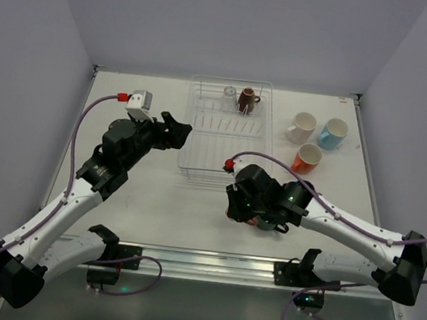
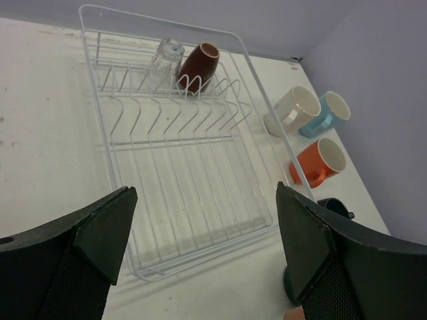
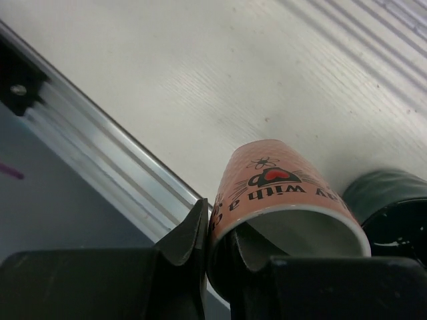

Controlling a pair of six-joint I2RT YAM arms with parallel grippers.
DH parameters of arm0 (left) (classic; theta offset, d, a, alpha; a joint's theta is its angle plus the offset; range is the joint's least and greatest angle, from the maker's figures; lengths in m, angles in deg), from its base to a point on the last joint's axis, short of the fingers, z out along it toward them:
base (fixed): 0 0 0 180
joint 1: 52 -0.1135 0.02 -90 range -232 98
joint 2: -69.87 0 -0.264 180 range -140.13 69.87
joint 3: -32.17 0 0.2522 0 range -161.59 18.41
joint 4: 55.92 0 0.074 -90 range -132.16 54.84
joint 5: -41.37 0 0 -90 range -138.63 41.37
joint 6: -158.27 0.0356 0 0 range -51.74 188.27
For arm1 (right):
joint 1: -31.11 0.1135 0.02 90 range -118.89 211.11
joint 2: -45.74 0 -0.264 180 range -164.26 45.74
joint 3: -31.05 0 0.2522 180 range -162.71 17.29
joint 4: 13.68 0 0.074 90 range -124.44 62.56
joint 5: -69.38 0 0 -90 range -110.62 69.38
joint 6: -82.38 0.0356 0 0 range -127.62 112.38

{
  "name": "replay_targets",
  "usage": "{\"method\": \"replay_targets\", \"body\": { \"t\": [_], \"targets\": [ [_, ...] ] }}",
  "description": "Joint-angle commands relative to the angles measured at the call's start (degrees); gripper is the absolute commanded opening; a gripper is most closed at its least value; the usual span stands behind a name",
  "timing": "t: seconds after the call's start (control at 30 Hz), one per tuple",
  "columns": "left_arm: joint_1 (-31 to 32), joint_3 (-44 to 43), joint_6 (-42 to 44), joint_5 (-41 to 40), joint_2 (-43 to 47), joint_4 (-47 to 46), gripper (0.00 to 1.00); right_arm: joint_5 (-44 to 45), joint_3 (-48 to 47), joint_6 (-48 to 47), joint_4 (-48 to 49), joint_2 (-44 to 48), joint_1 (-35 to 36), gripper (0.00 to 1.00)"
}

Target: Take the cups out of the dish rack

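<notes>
Right gripper (image 3: pixel 217 233) clamped on salmon mug (image 3: pixel 280 183) rim: set it upright beside dark green mug (image 3: pixel 390 207) without bumping; left gripper (image 2: pixel 203 200) fingers apart.

A flat white tabletop (image 1: pixel 155 207) with a faint wood grain is filling most of each view, and a few small dark specks are dotting it. A ribbed silver aluminium rail (image 1: pixel 210 260) is running along its near edge. Plain pale lilac walls (image 1: pixel 235 25) are closing in the back and both sides. Below the rail, a dull grey surface (image 1: pixel 205 312) is showing.
</notes>
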Motion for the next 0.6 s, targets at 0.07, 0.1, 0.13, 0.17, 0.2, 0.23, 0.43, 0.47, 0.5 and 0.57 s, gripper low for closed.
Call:
{"method": "replay_targets", "body": {
  "t": [0.07,0.1,0.13,0.17,0.2,0.23,0.43,0.47,0.5,0.57],
  "targets": [
    [0.1,1.62,2.85,-4.66,0.37,2.75,0.91,10.34,-5.28,-0.09,-2.75,-9.45,4.14,0.0],
    [0.1,1.71,2.85,-5.35,0.54,3.01,0.91,10.96,-5.73,-0.27,-2.58,-10.95,4.66,0.0],
    [0.1,1.97,2.85,-5.71,0.72,3.1,0.91,11.05,-6.08,-0.44,-1.88,-13.4,5.28,0.0],
    [0.1,2.32,2.94,-6.24,0.89,3.19,0.91,11.05,-6.43,-0.62,-1.61,-14.55,5.37,0.0],
    [0.1,2.5,3.03,-7.2,1.33,3.19,0.91,10.79,-6.69,-0.79,-1.26,-15.61,5.63,0.0],
    [0.1,2.5,3.12,-7.56,1.51,3.28,0.91,10.62,-6.78,-0.8,-0.47,-16.4,5.81,0.0],
    [0.1,3.56,3.2,-9.93,1.33,3.19,0.91,10.17,-6.61,-0.89,2.35,-20.36,5.81,0.0],
    [0.1,3.64,3.12,-10.37,0.98,3.02,0.91,10.26,-6.61,-0.8,2.52,-21.85,5.81,0.02],
    [0.1,3.73,3.03,-10.72,0.89,3.1,0.91,10.35,-6.52,-0.71,2.96,-22.47,5.81,0.03],
    [0.1,3.91,2.59,-11.94,1.15,3.1,0.91,10.44,-6.08,-0.45,3.57,-23.7,5.81,0.06]
  ]
}}
